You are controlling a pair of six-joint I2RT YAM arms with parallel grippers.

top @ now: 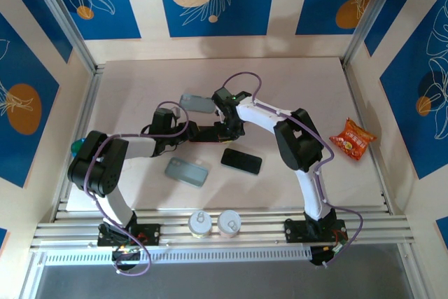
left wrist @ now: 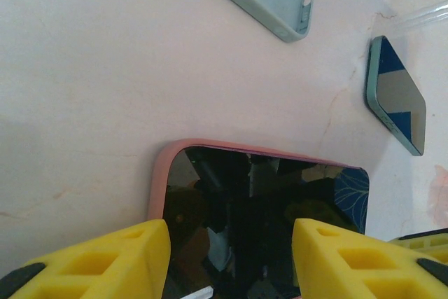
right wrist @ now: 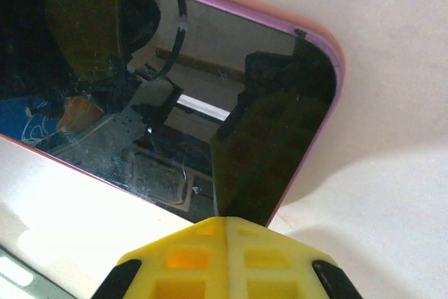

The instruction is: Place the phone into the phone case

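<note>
My left arm rises from its base, bends at the elbow and reaches to the right, low over the table (top: 140, 96). My right arm goes up from its base, folds at the elbow and comes back to the left, with the wrist turned down. The 2 arms meet near the middle of the table, over the phone (top: 208, 134).

My left gripper (left wrist: 231, 237) is about half open. Its 2 yellow fingers (left wrist: 129, 257) stand apart over the near part of the dark screen (left wrist: 266, 194). I cannot tell if they touch it.

My right gripper (right wrist: 226, 223) is fully closed, with the fingers pressed together and nothing between them. Its tip is just beside the long edge of the phone, near a corner.

The phone lies flat, screen up, and the rim of the pink case (left wrist: 159, 180) goes around it. An empty grey-blue case (top: 187, 171) and a black phone (top: 241, 161) lie nearer to my bases.
</note>
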